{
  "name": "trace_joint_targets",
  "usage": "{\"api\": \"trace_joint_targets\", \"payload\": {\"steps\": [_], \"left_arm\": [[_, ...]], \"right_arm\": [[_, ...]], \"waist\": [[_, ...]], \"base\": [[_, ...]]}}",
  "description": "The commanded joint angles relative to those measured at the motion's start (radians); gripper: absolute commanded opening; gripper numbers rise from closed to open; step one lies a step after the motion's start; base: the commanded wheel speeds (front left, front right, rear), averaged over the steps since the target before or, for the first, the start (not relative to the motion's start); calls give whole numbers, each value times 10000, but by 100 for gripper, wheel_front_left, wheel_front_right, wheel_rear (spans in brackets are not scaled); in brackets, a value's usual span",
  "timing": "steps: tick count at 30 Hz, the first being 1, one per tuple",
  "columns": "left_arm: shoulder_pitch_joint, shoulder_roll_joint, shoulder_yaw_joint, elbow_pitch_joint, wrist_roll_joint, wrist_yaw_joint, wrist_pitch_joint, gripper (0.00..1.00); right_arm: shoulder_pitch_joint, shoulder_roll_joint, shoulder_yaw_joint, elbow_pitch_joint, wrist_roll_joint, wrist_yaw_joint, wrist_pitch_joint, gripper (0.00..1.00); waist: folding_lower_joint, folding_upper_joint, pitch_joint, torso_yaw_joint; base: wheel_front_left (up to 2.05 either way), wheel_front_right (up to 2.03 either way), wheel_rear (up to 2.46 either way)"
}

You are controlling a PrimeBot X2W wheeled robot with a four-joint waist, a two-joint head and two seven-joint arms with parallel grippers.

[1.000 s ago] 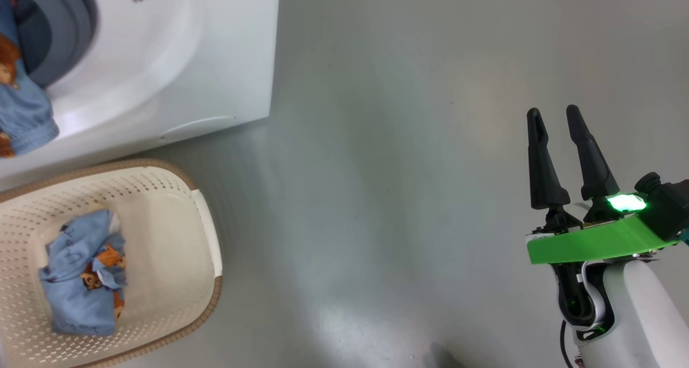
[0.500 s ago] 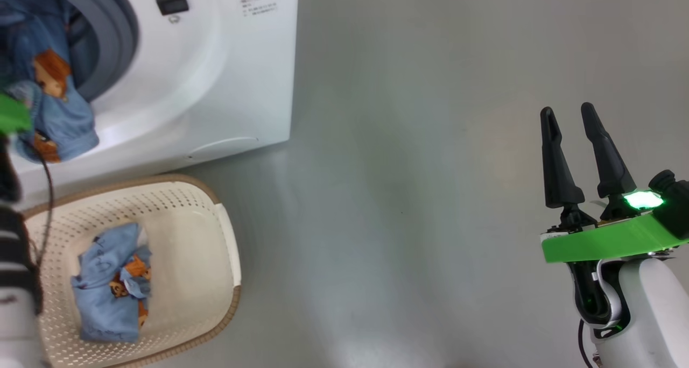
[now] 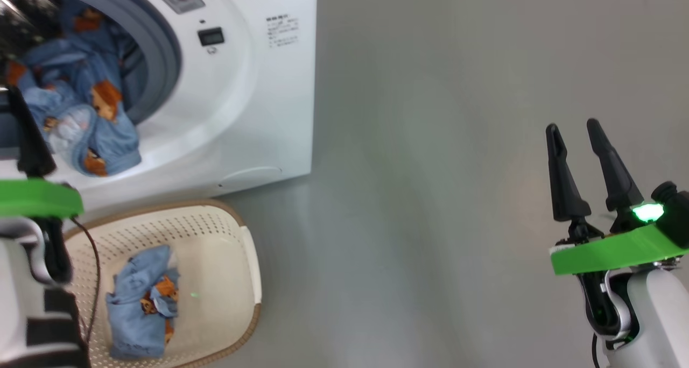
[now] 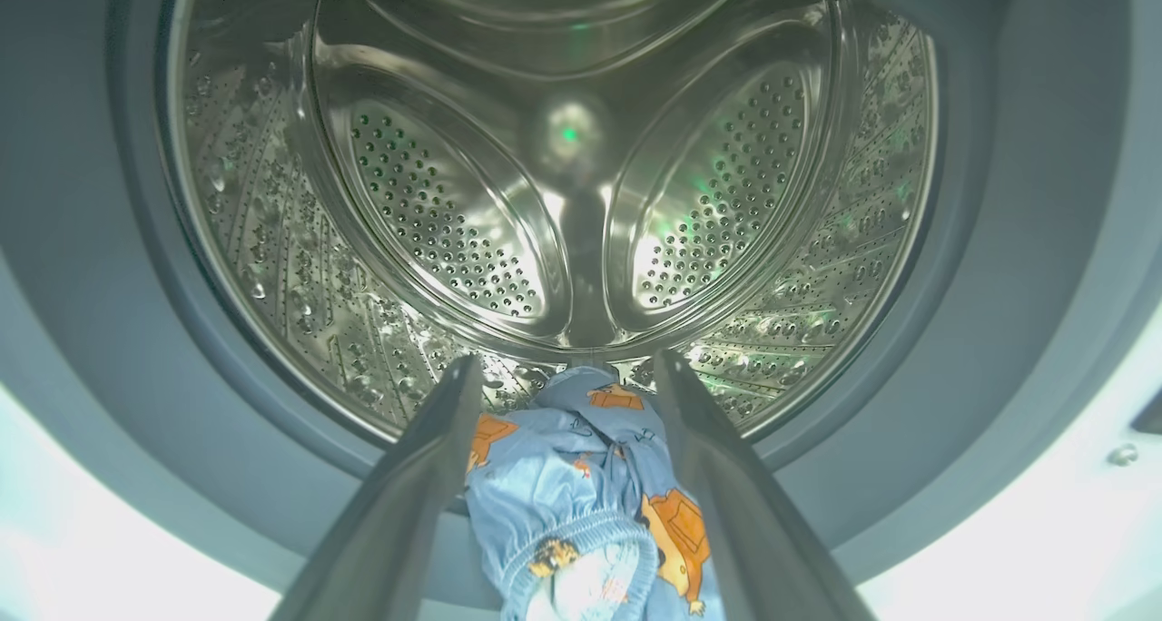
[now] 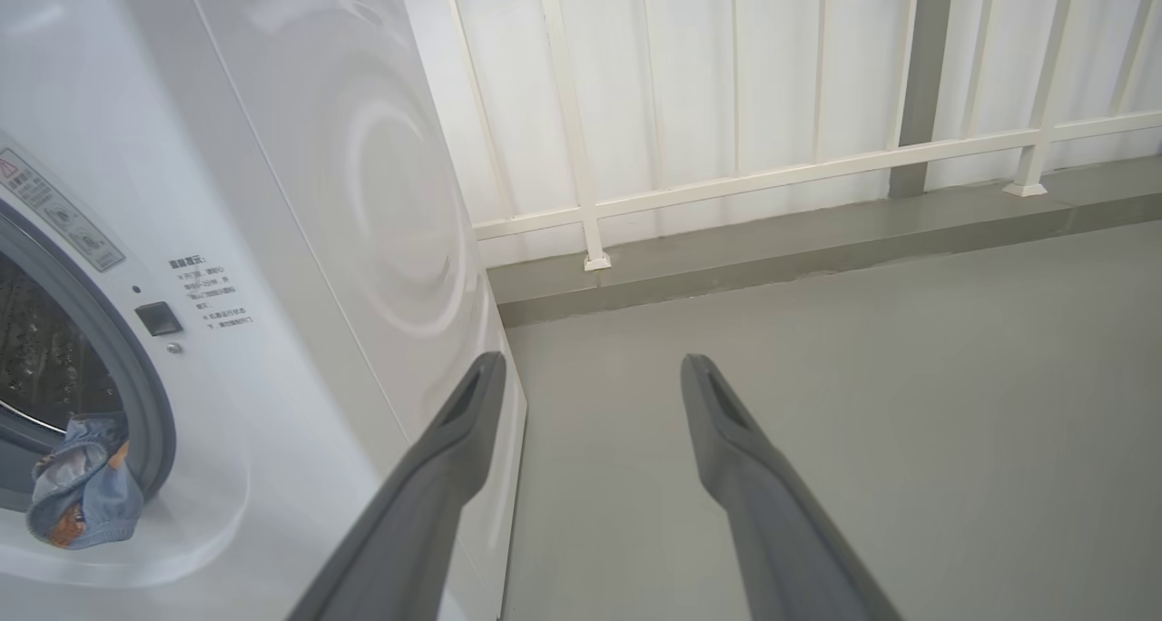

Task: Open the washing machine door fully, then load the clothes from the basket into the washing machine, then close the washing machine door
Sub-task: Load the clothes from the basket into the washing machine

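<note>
- The left gripper point(image 4: 567, 362) stood at the mouth of the washing machine point(image 3: 269, 115). Its two fingers were spread wide and pointed into the steel drum point(image 4: 436, 231), with nothing clamped between them.
- A light-blue garment point(image 4: 581, 476) with orange prints showed in the gap between those fingers in the left wrist view. It was draped over the lower lip of the grey-blue seal point(image 3: 161, 72), and its gathered hem hung out over the machine's white front. Whether it touched either finger could not be told.
- No other cloth showed behind that garment, inside the drum.
- The right gripper point(image 3: 572, 128) hung over the grey floor point(image 3: 430, 196), well to the right of the machine. Its fingers were also wide apart and held nothing, and it was far from all the clothes.
- The basket point(image 3: 250, 271) stood on the floor just in front of the machine, on the near side and partly under the left arm.
- A crumpled bundle of clothes point(image 3: 137, 314), blue with orange prints, lay on the basket's bottom, towards its left side.
- In the right wrist view a white railing point(image 5: 726, 176) ran along the far edge of the floor, beyond the machine's right side.
</note>
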Motion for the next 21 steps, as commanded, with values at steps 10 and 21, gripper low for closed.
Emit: {"api": "trace_joint_targets", "payload": {"steps": [10,21], "left_arm": [[2178,-300,34,-1732,-69,-59,-53,100],[4390,-617,-426,-2609,-145,-60,-53,100]], "right_arm": [[751,-351,102,-37,-72,56,-78,100],[1639,-606,90,108,-36,56,-78,100]], "waist": [[0,-1,-1234,578],[0,-1,-2503,960]], "base": [[0,0,0],[0,0,0]]}}
